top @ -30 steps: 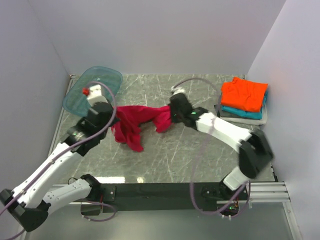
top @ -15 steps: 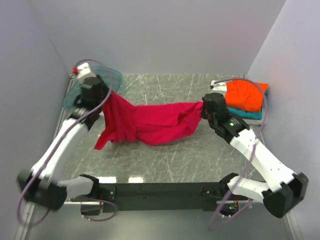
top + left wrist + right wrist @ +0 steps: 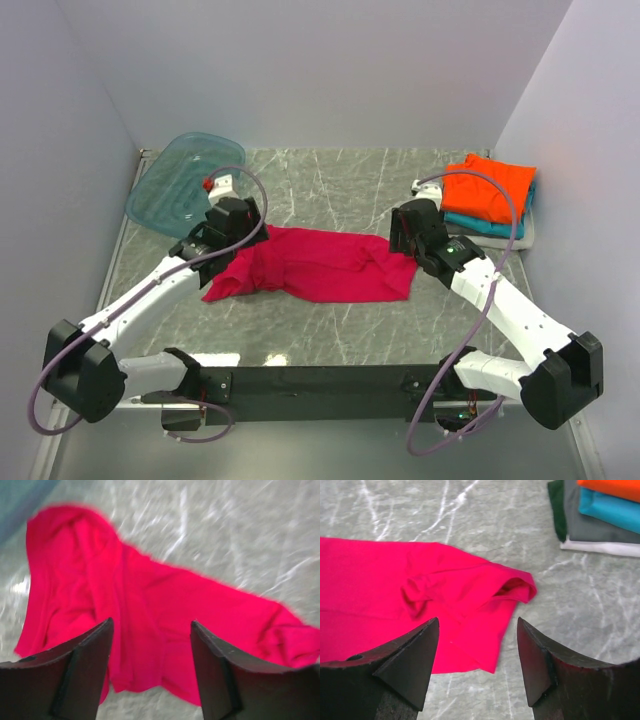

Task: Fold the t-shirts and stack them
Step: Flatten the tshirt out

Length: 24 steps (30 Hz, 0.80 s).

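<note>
The crimson-magenta t-shirt (image 3: 315, 268) lies loosely spread and wrinkled on the marble table, unfolded. My left gripper (image 3: 247, 236) hovers over its left end, open with nothing between the fingers. In the left wrist view the shirt (image 3: 150, 600) fills the space below the open gripper (image 3: 151, 622). My right gripper (image 3: 405, 238) hangs over the shirt's right end, also open and empty. The right wrist view shows a crumpled sleeve (image 3: 512, 587) ahead of that gripper (image 3: 478, 620). Folded orange (image 3: 488, 188) and teal (image 3: 492, 227) t-shirts are stacked at the far right, over a grey-white one (image 3: 600, 532).
A translucent teal plastic tub (image 3: 178, 185) leans at the back left corner, just behind the left arm. A dark green edge (image 3: 556, 507) shows beside the stack. Walls close in on the left, back and right. Bare marble (image 3: 330, 185) lies behind the shirt.
Both grippers have opened and let go of the crimson shirt, which was stretched in the air between them and now lies on the table. The left arm came down from the tub.
</note>
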### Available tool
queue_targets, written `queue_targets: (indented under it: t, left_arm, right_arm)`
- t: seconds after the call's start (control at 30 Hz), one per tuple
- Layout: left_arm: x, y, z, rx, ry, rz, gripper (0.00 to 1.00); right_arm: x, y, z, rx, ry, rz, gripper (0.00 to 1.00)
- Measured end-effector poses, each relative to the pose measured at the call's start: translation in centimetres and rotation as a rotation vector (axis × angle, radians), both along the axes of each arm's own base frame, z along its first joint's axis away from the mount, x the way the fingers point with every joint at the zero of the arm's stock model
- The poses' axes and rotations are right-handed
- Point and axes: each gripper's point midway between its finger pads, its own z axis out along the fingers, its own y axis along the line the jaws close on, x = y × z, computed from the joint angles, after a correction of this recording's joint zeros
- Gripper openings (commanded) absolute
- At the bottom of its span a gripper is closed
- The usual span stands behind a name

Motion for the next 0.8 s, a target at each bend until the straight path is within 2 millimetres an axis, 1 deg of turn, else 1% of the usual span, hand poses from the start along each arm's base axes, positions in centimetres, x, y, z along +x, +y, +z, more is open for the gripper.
queue_targets:
  t: [0.07, 0.17, 0.3, 0.47, 0.57, 0.67, 0.8]
  left_arm:
    - [-0.8, 0.3, -2.4, 0.016, 0.054, 0.008, 0.65]
    - [-1.7, 0.5, -5.3, 0.034, 0.131, 0.003, 0.66]
    - [-1.7, 0.1, -7.1, 0.046, 0.180, -0.007, 0.65]
    - [-1.8, 0.6, -10.4, 0.111, 0.266, 0.013, 0.66]
    - [-1.8, 0.9, -11.7, 0.138, 0.296, 0.025, 0.65]
    - [-1.9, 1.1, -12.7, 0.156, 0.319, 0.036, 0.65]
    - [-1.8, 1.3, -13.0, 0.161, 0.324, 0.055, 0.66]
  right_arm:
    - [0.0, 0.4, -0.1, 0.015, 0.000, 0.014, 0.70]
    - [0.1, 0.9, -0.4, 0.035, 0.003, 0.033, 0.70]
    - [-0.2, 1.3, -1.4, 0.051, 0.023, 0.049, 0.70]
    - [-0.9, 2.1, -3.0, 0.084, 0.063, 0.086, 0.70]
    - [-1.4, 2.6, -3.7, 0.098, 0.083, 0.109, 0.70]
    - [-1.6, 2.9, -4.0, 0.108, 0.093, 0.122, 0.69]
    - [-1.8, 3.2, -4.2, 0.117, 0.098, 0.135, 0.69]
